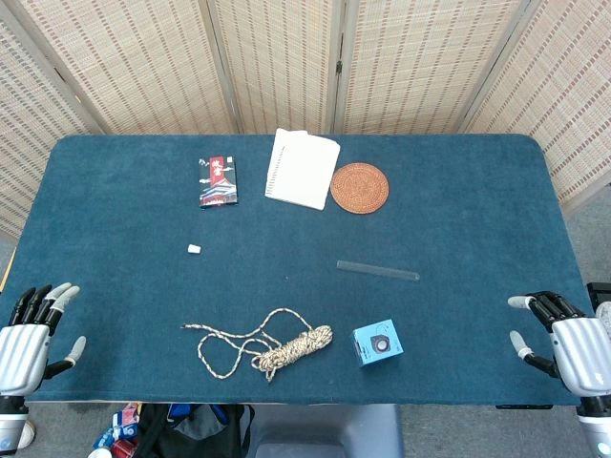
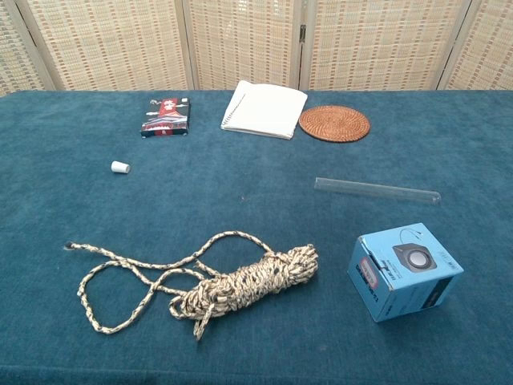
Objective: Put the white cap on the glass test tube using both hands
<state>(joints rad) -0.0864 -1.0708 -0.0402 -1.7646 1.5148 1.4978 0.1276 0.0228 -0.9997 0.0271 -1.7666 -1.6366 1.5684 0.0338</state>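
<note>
The small white cap (image 1: 194, 249) (image 2: 120, 167) lies on the blue tablecloth left of centre. The clear glass test tube (image 1: 377, 271) (image 2: 377, 190) lies flat to the right of centre, its length running left to right. My left hand (image 1: 33, 336) hovers at the table's front left corner, fingers spread, holding nothing. My right hand (image 1: 563, 339) sits at the front right corner, also empty with fingers apart. Both hands are far from the cap and the tube. The chest view shows neither hand.
A coiled rope (image 1: 267, 349) (image 2: 216, 282) and a blue box (image 1: 377, 343) (image 2: 403, 271) lie near the front edge. At the back are a dark packet (image 1: 218, 181) (image 2: 165, 117), a white notebook (image 1: 302, 169) (image 2: 264, 109) and a round woven coaster (image 1: 359, 187) (image 2: 334, 123).
</note>
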